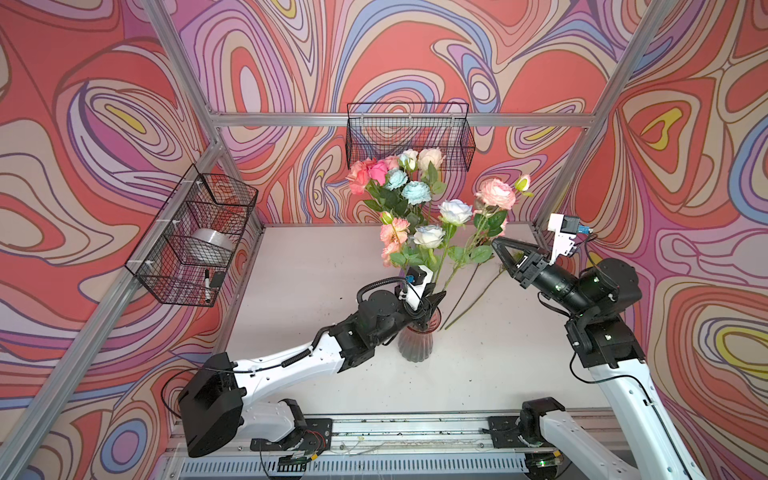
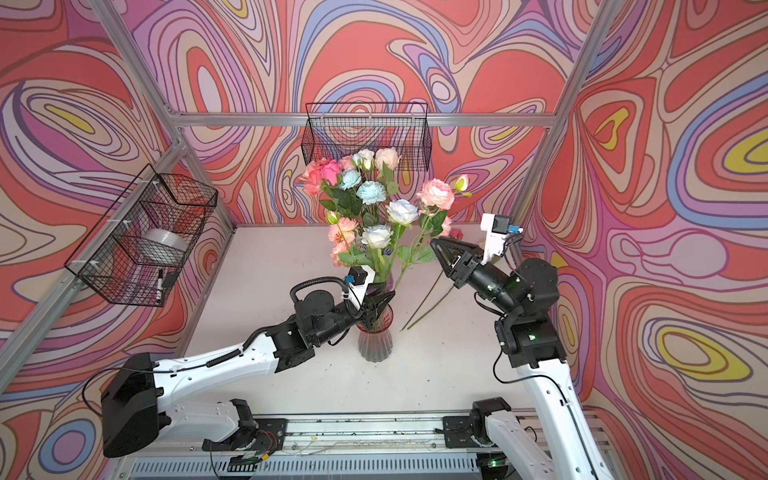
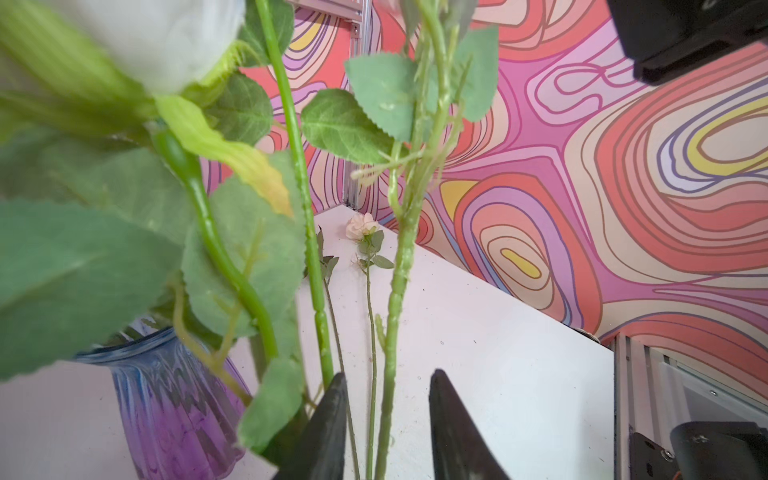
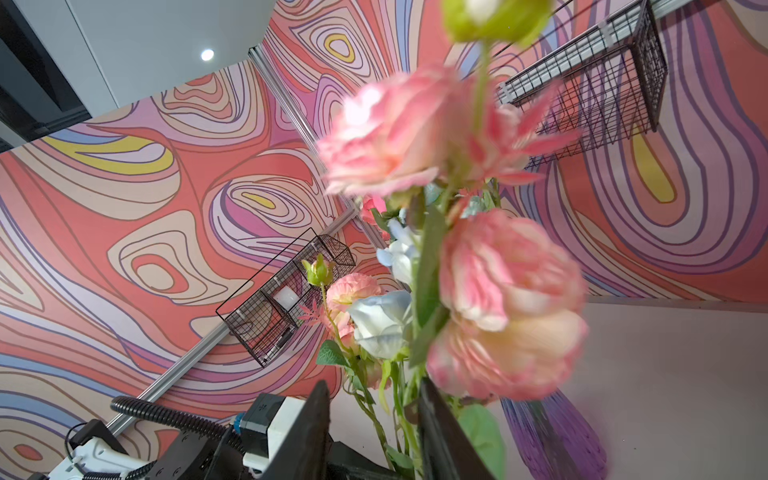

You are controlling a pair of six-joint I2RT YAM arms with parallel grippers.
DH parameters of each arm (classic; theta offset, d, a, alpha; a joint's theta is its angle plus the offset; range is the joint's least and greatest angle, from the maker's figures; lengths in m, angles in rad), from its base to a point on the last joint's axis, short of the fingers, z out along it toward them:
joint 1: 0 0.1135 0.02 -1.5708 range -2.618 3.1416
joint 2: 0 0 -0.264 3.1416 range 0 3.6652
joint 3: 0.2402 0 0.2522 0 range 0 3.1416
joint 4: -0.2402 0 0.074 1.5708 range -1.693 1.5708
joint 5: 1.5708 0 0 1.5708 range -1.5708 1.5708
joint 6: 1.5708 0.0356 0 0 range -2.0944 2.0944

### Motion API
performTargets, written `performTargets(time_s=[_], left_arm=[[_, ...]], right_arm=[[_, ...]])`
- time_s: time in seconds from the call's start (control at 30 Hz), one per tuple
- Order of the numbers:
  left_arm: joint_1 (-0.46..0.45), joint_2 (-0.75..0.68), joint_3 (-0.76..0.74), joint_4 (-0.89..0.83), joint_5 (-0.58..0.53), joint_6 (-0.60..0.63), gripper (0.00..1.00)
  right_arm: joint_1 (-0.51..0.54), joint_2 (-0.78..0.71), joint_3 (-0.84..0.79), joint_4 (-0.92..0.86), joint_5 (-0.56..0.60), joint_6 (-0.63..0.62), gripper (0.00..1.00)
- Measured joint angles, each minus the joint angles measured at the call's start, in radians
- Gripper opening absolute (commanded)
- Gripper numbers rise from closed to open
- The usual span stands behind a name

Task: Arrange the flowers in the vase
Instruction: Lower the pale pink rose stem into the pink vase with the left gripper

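A ribbed purple glass vase (image 1: pixel 415 345) (image 2: pixel 374 345) (image 3: pixel 174 407) stands mid-table with several flowers (image 1: pixel 399 187) (image 2: pixel 365 191) in it: pink, peach, white and pale blue roses. My left gripper (image 1: pixel 438 298) (image 2: pixel 388 297) (image 3: pixel 384 376) sits at the vase rim, open, with a knobbly green stem (image 3: pixel 395 299) standing free between its jaws; that stem rises to a pink rose (image 1: pixel 494 193) (image 4: pixel 395 137). Two more stems (image 1: pixel 478 291) (image 2: pixel 432 299) lie on the table right of the vase, one with a pale rose head (image 3: pixel 362 226). My right gripper (image 1: pixel 494 243) (image 2: pixel 433 243) (image 4: pixel 374 384) hovers open beside the bouquet's leaves.
A wire basket (image 1: pixel 195 237) on the left wall holds a tape roll and a marker. Another wire basket (image 1: pixel 409 137) hangs on the back wall behind the flower heads. Aluminium frame posts stand at the table's corners, and the arms' rail (image 1: pixel 395 432) runs along the front edge.
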Motion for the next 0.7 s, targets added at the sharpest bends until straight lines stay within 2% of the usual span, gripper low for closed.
performTargets(time_s=[0.43,0.57,0.7], left_arm=[[0.0,-0.099,0.004,-0.047,0.001,0.0,0.34],[0.0,-0.151,0.027,-0.122,0.003,0.0,0.34],[0.0,-0.265,0.032,-0.208,-0.022,0.0,0.34]], right_arm=[[0.0,-0.002,0.016,-0.047,0.016,-0.03,0.36],[0.0,-0.01,0.034,-0.089,0.06,-0.049,0.35],[0.0,-0.01,0.036,-0.149,0.142,-0.066,0.34]])
